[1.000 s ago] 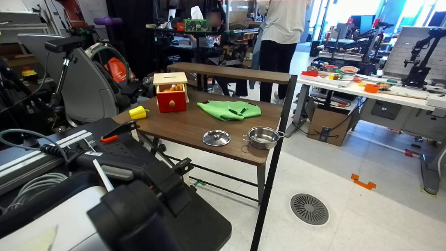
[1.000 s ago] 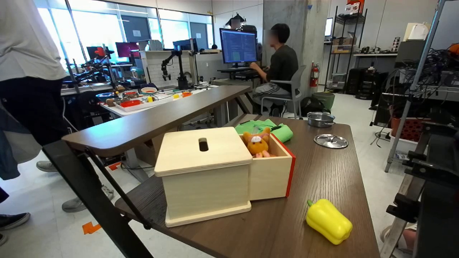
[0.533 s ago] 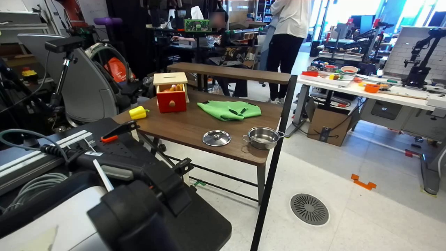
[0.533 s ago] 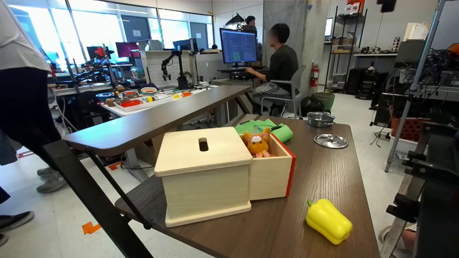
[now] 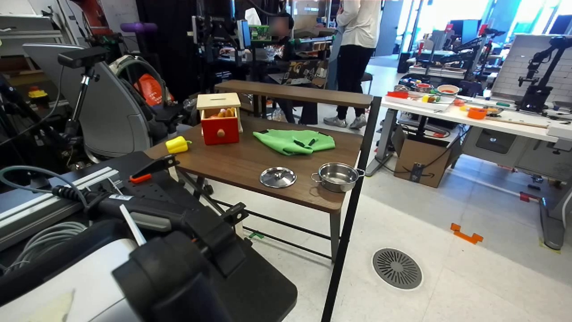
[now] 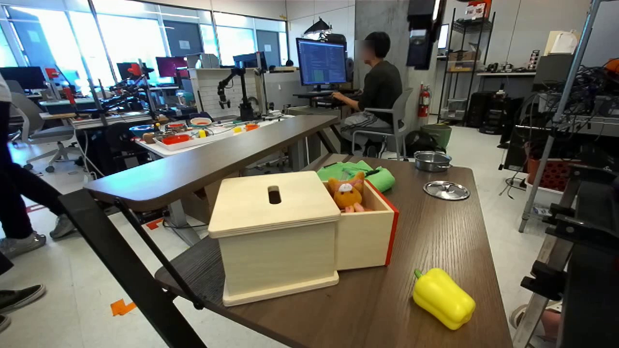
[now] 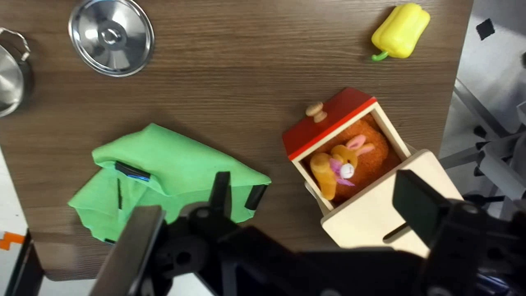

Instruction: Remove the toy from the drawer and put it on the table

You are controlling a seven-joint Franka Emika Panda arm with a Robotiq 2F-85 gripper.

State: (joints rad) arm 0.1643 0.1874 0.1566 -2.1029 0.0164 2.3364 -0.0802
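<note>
Since the drawer (image 7: 328, 123) stands pulled out, the toy (image 7: 344, 157) lies exposed for lifting; the gripper (image 7: 313, 185) (jaws wide, holding nothing) hovers, likely for top entry.

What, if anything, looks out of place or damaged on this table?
No damage shows. Slightly odd: the metal lid lies on the table, not the pot, and the green cloth is rumpled. The open drawer holding the toy suits the task.
</note>
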